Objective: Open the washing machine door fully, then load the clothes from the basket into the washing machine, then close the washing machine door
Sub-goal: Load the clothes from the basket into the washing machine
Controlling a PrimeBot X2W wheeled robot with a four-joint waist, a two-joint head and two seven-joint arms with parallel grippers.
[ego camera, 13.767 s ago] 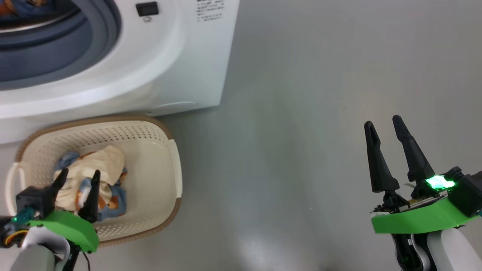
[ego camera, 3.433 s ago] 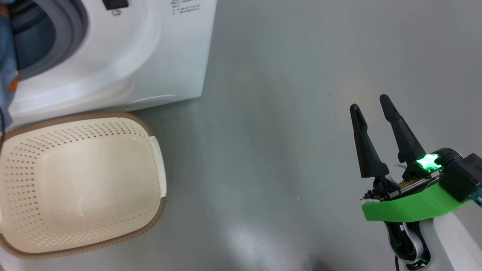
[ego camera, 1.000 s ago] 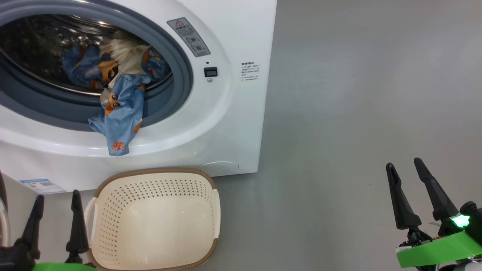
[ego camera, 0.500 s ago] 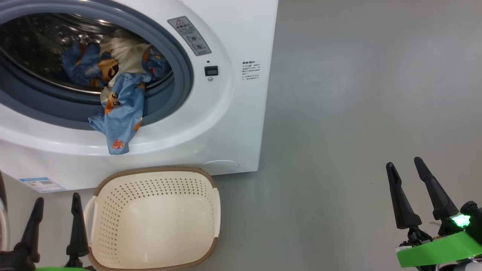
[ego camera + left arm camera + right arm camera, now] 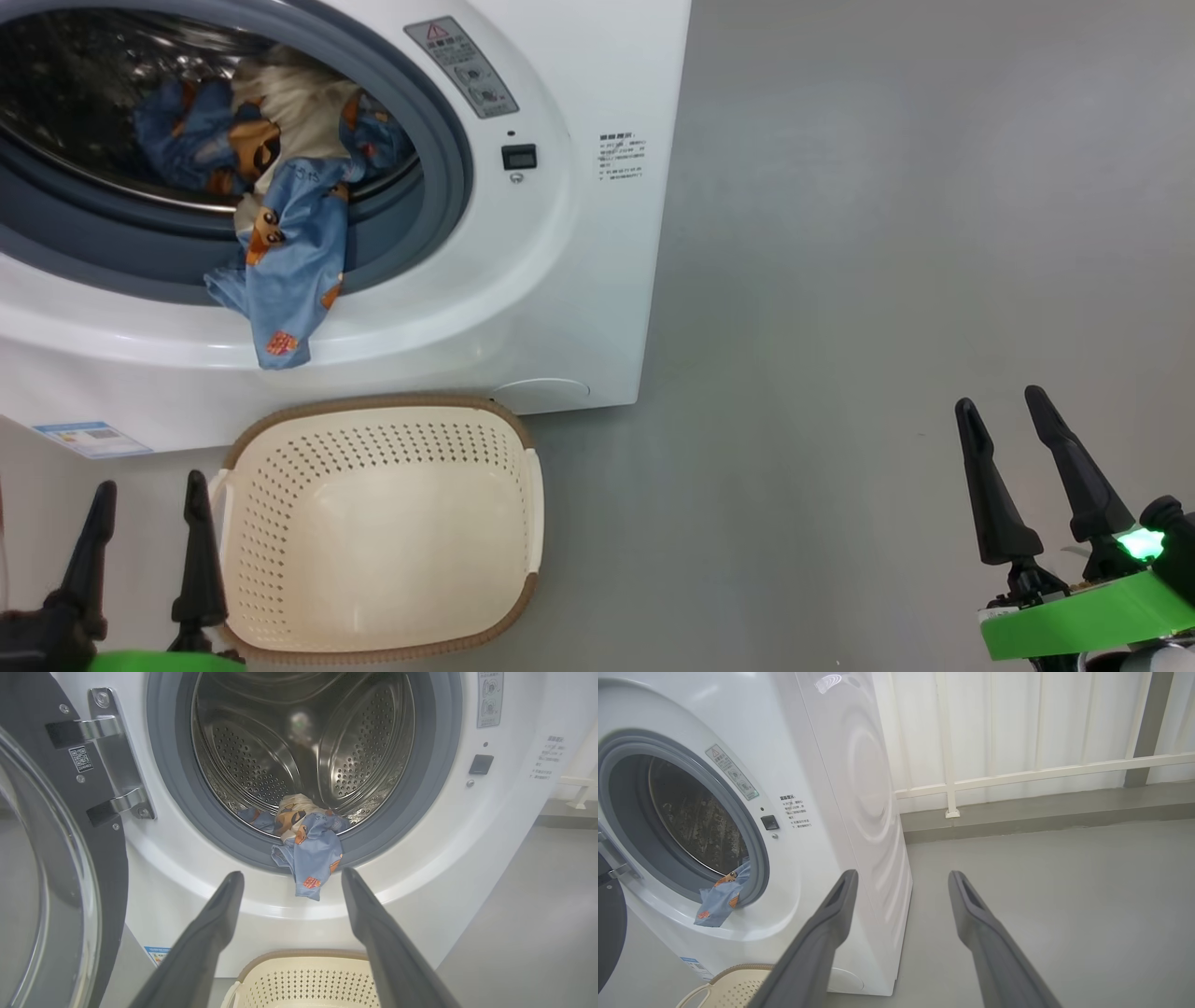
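Note:
The white washing machine (image 5: 597, 280) stands open, its door (image 5: 42, 868) swung out to the left on steel hinges. The clothes (image 5: 280, 205) lie at the drum's front, and a blue bear-print piece (image 5: 310, 858) hangs out over the grey gasket onto the white rim. The cream basket (image 5: 373, 644) sits empty on the floor below the opening. My left gripper (image 5: 149, 495) is open beside the basket's left handle, holding nothing. My right gripper (image 5: 1008, 415) is open over bare floor at the lower right, far from the machine.
Grey floor (image 5: 887, 233) stretches to the machine's right. A white wall with a railing (image 5: 1041, 772) runs behind. A small blue label (image 5: 89, 437) marks the machine's lower front.
The head camera has shifted slightly, so the machine and basket sit a little higher in view. The clothes have gone from the basket into the machine, and the open left gripper has risen; the basket and open right gripper have hardly moved.

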